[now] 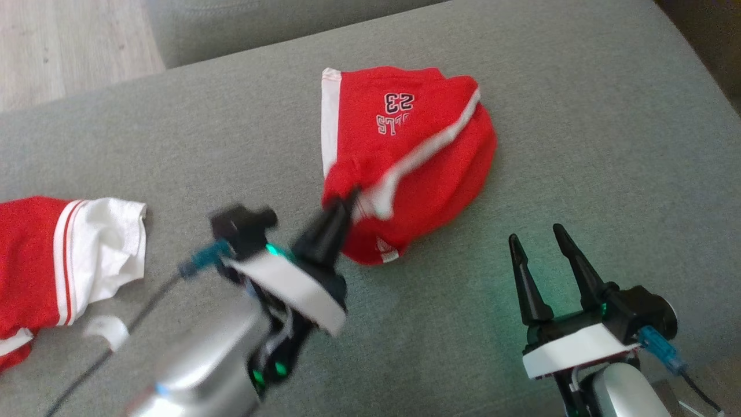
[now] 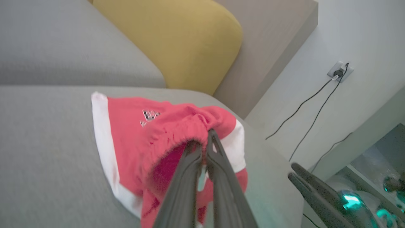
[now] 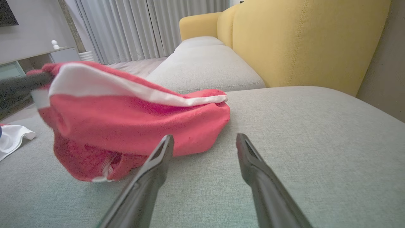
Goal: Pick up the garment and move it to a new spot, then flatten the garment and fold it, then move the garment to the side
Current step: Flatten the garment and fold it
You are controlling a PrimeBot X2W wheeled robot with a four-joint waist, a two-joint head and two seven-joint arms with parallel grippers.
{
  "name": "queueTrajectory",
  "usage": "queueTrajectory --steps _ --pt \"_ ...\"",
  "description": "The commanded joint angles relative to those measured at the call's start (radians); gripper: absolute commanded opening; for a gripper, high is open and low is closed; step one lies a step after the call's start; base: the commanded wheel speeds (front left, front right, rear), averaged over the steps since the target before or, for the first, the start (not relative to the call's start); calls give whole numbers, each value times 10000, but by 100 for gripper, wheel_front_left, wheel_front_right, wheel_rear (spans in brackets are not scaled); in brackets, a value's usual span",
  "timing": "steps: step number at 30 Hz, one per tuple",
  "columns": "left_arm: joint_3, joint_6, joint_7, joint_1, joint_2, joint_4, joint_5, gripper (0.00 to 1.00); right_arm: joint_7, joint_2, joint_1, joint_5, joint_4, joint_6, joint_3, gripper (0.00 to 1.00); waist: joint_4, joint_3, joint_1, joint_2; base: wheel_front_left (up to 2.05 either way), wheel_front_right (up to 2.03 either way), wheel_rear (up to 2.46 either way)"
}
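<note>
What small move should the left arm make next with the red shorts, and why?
Probably open the left gripper and let the red shorts fall back onto the grey cushion. It is shut on a gathered edge, but most of the cloth lies bunched on the cushion; the right gripper is open, apart from the shorts.

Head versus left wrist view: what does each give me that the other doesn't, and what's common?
Head view: a second red-and-white garment at the left, and wood floor. Left wrist view: a yellow cushion and a wall socket with cables. Both: the red garment pinched in the shut left gripper, on the grey sofa.
</note>
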State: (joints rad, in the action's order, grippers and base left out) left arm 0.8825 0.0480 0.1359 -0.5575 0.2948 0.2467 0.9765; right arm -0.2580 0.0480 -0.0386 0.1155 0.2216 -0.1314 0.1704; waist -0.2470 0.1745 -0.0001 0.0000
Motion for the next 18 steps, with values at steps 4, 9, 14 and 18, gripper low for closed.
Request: queueTrajectory --steps 4,9,14,18 --pt "294 11 256 432 -165 -225 -148 0 -38 22 -391 -13 -328 7 243 100 225 262 1 0 0 0 0" --pt "709 76 601 688 -484 171 -534 82 -38 22 -437 -17 -309 7 239 100 305 329 1 0 0 0 0" --pt "1261 224 864 650 -488 650 -1364 100 -38 22 -440 38 -237 7 240 100 327 298 1 0 0 0 0" --pt "1527 188 1020 575 -413 1035 -1999 100 -38 22 -455 99 -218 7 240 100 282 238 1 0 0 0 0"
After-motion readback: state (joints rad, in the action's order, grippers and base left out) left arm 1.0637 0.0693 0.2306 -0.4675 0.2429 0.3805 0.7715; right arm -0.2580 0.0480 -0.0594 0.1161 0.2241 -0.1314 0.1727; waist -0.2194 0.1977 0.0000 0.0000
